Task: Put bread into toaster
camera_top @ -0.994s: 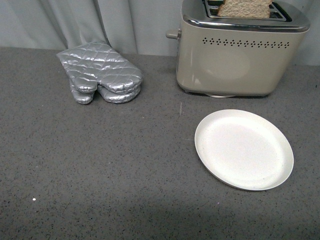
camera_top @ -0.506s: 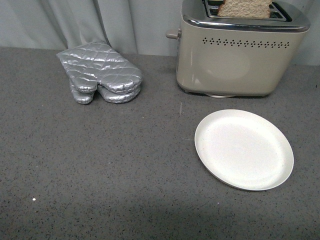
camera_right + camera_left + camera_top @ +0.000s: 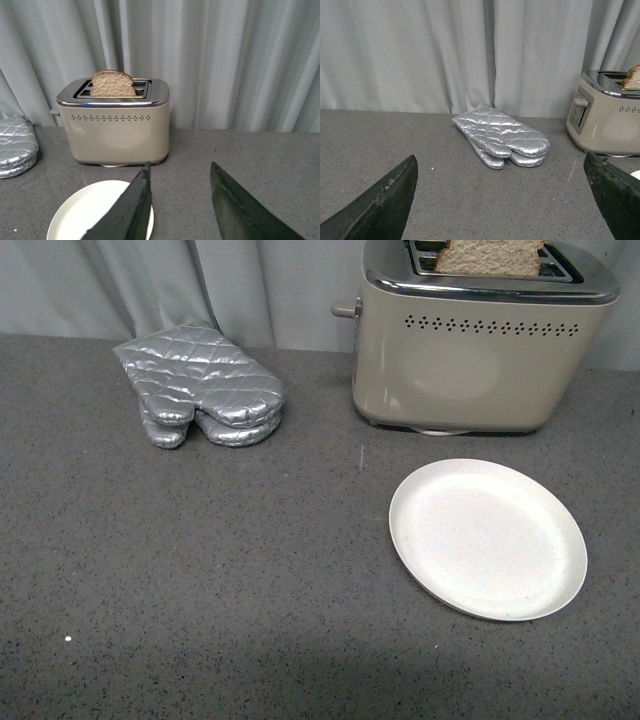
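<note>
**Grey desk, bread already in slot – task looks about done**

Grey speckled desk [image 3: 200,570] spans front view, pale curtain [image 3: 445,50] behind. Beige toaster [image 3: 470,350] at far right of desk, chrome top, row of vent holes, lever on its left side. Nearer than toaster: white plate [image 3: 487,537], bare, nothing on it. Off to left, well apart from toaster: silver quilted oven mitts [image 3: 200,385], stacked, by the curtain. Bread [image 3: 111,83] upright in near slot, top part w/ crust poking above chrome; other slot looks empty.

Left tool [image 3: 500,200]: released, fingers spread wide, nothing between, facing mitts. Right tool [image 3: 177,205]: released too, gap clear, aimed at toaster from across plate, not touching anything. Neither arm seen in front view.

Judged progress: main step done – slice seated in toaster, plate vacated. Left, if wanted: press lever to sink slice fully; can't tell lever position for sure. Otherwise finished.
</note>
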You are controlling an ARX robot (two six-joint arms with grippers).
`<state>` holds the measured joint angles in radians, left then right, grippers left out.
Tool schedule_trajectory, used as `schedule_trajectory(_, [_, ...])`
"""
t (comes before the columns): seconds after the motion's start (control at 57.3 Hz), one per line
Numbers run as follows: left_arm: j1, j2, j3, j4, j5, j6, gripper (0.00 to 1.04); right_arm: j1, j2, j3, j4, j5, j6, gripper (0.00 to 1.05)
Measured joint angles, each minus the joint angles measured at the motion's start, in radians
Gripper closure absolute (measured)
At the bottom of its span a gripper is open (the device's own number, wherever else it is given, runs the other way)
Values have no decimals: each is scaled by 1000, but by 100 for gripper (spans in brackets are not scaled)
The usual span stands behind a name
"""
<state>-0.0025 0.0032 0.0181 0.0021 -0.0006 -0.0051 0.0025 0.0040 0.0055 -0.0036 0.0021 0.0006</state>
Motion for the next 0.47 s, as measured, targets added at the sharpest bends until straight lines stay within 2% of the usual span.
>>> schedule_trajectory(0.331, [0, 0, 0, 0, 0, 0, 7, 0, 0, 0, 0, 0, 1, 8])
schedule_trajectory(0.471, [0, 0, 0, 0, 0, 0, 7, 0, 0, 0, 0, 0, 0, 10])
